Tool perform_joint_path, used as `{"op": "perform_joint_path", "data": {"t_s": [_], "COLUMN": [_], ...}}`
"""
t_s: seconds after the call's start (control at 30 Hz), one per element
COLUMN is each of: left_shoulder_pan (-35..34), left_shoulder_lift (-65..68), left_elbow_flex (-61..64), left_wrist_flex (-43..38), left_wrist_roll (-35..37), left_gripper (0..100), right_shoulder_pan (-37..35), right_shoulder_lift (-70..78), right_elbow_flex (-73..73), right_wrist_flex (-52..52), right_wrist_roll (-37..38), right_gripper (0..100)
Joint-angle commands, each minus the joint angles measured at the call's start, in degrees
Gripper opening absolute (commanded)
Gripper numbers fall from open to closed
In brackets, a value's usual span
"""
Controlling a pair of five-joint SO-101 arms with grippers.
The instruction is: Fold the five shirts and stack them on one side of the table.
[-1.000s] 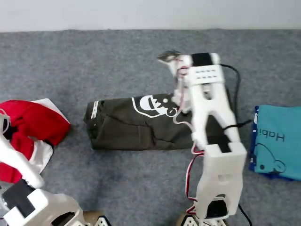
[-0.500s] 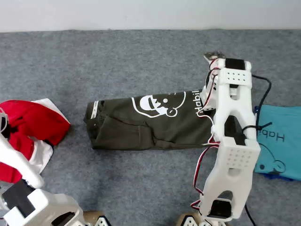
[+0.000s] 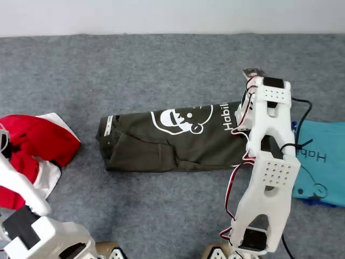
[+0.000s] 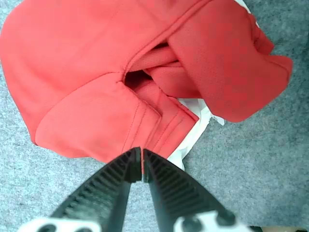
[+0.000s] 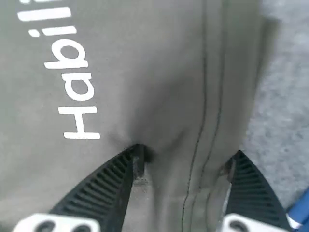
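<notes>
A dark olive shirt with a white print lies folded into a long band mid-table. My right arm hangs over its right end. In the right wrist view my right gripper is open, and both fingers press down on the olive shirt beside the white lettering, near its edge. A crumpled red shirt lies at the far left on a white one. My left gripper is shut and empty, just above the hem of the red shirt.
A folded teal shirt lies at the right edge, close to the right arm; a sliver of blue peeks into the right wrist view. The left arm's base stands at the front left. Grey carpet covers the table.
My right arm has swung rightward from the olive shirt's middle to its right end, uncovering the white lettering. The left arm and the other shirts have stayed put.
</notes>
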Motion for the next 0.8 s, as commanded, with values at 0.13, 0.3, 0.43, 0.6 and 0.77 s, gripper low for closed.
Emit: {"op": "perform_joint_path", "data": {"t_s": [0.13, 0.3, 0.43, 0.6, 0.77], "left_shoulder_pan": [0.09, 0.09, 0.09, 0.09, 0.09], "left_shoulder_lift": [-3.16, -3.08, -3.08, -3.08, -3.16], "left_elbow_flex": [-2.24, -2.24, -2.24, -2.24, -2.24], "left_wrist_flex": [1.32, 1.32, 1.32, 1.32, 1.41], "left_wrist_roll": [-0.09, 0.0, 0.0, 0.09, 0.09], "left_gripper": [2, 2, 2, 2, 2], "right_shoulder_pan": [-0.48, -1.89, -2.07, -0.48, 5.93], "right_shoulder_lift": [2.24, 1.63, 1.89, 1.63, 1.71], "right_elbow_flex": [-1.49, -5.63, -9.23, -16.79, -26.29], "right_wrist_flex": [5.14, 7.69, 10.59, 15.87, 17.71], "right_wrist_roll": [-0.26, -0.18, -0.09, 6.51, 12.92], "right_gripper": [24.0, 0.3, 0.9, 0.9, 0.9]}}
